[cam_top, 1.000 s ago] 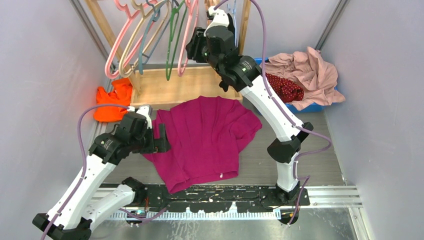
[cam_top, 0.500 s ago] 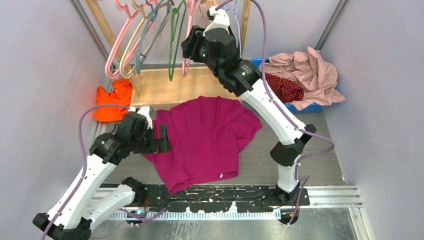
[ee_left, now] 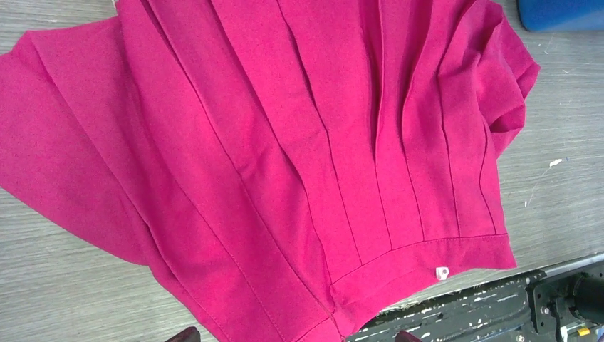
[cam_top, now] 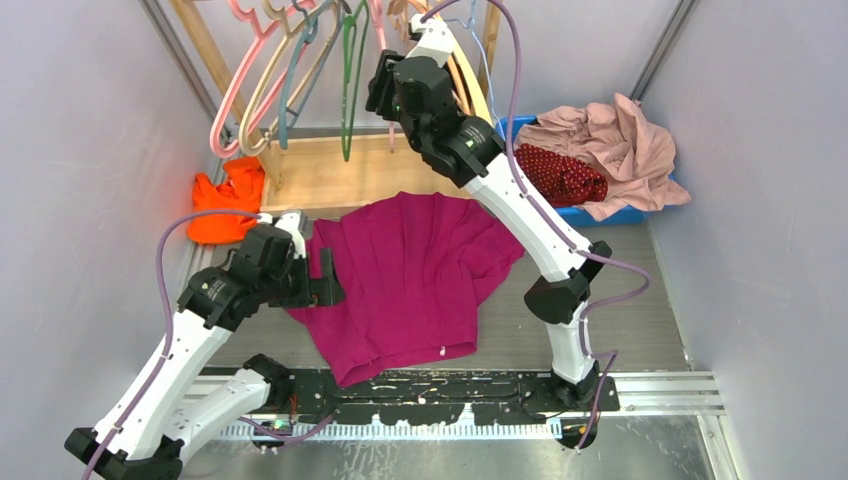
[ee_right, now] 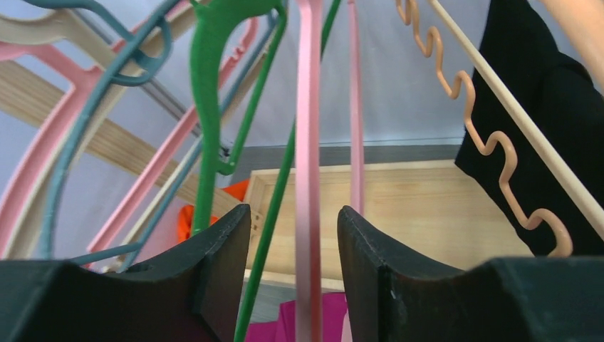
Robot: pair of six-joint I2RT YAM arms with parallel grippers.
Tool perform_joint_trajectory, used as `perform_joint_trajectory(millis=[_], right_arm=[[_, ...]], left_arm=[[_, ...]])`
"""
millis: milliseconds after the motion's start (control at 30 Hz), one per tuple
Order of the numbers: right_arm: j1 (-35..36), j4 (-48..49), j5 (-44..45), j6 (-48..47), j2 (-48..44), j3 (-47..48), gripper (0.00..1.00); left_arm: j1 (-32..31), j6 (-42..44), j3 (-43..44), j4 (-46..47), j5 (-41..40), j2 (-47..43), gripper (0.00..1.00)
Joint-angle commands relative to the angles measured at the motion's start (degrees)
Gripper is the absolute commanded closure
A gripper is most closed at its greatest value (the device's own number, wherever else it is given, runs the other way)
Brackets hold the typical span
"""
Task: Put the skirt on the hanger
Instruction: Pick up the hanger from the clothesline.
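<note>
Lying spread flat on the table at the centre of the top view, the skirt (cam_top: pixel 566 176) shows as a magenta garment with long pleats. No other garment is heaped over it, so its waistband can be made out.

The hanger (ee_right: pixel 308 157) is a thin pink plastic bar running straight up between the fingers of the right gripper (ee_right: pixel 293 214), raised at 12 o'clock among the hanging rack's other hangers. Its jaws stand partly apart with a gap on each side of the bar (nothing clamped). A green hanger (ee_right: pixel 206 107) crosses just to its 9 o'clock side. The pink hanger's hook is cut off at the top of both views, and in the top view the arm covers most of it.

The left gripper (cam_top: pixel 328 278), at 8 o'clock, hangs spread wide over the edge of the magenta skirt (ee_left: pixel 285 142) spread flat on the table; its wrist view catches only the very tips of its fingers at the lower edge.
</note>
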Motion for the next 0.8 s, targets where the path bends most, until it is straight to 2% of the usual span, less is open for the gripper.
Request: perform_joint_trajectory(millis=[0, 333, 533, 667, 767], right_arm=[[-1.31, 0.10, 3.05, -0.57, 0.14, 2.08, 0.48], [-4.27, 0.10, 0.94, -1.90, 1.39, 3.43, 0.66], [-4.88, 0.61, -0.73, -4.63, 2.28, 5.90, 0.67], [-5.45, -0.05, -2.44, -5.12, 2.79, 6.52, 0.83], [-5.51, 0.35, -3.56, -5.76, 2.38, 5.58, 0.89]], left_arm=[[-0.14, 0.47, 0.12, 2.24, 1.21, -0.80, 0.00], [-0.11, 0.65, -0.03, 2.72, 1.52, -0.54, 0.00], [-0.11, 0.66, -0.04, 2.60, 1.55, -0.45, 0.00], [-0.16, 0.55, -0.09, 2.64, 1.57, -0.49, 0.00], [-0.14, 0.47, -0.17, 2.62, 1.55, -0.38, 0.00]])
